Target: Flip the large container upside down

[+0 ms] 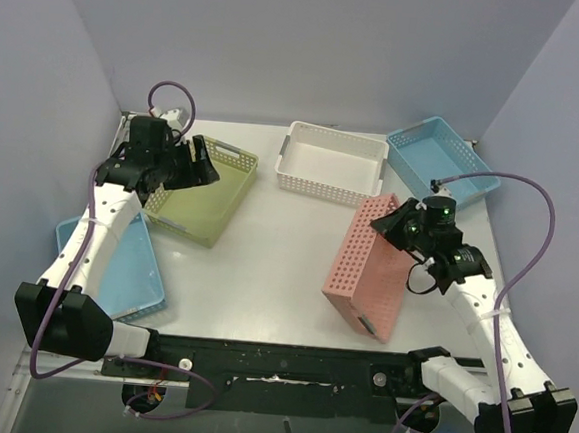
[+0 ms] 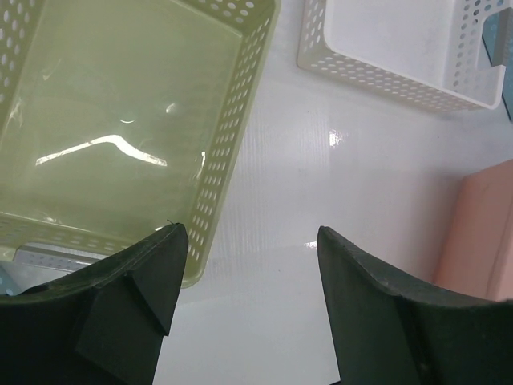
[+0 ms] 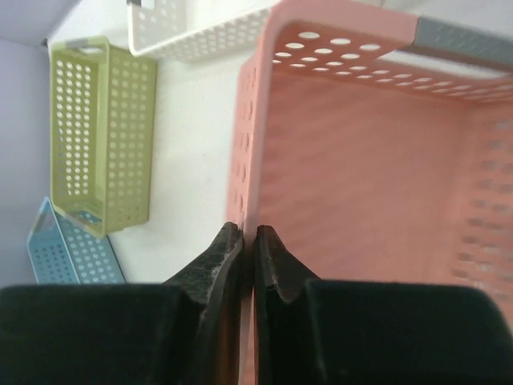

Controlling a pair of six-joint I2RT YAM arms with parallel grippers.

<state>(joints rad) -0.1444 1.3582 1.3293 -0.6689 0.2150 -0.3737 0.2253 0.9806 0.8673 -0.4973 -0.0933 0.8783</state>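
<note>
Right hand (image 3: 248,234) tight on pink container (image 3: 361,160) wall, clear only wrist-side.

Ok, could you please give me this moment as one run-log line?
right tool: shut on pink container rim | pink container: tipped, not yet upside down | left tool: open, at green basket edge

Bare table (image 1: 278,241) between green basket (image 1: 209,188) and pink container (image 1: 367,271)

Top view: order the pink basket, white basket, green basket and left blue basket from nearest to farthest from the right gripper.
1. pink basket: right of centre, its rim pinched by the right gripper.
2. white basket: back centre.
3. green basket: back left.
4. left blue basket: left edge, under the left arm.
</note>
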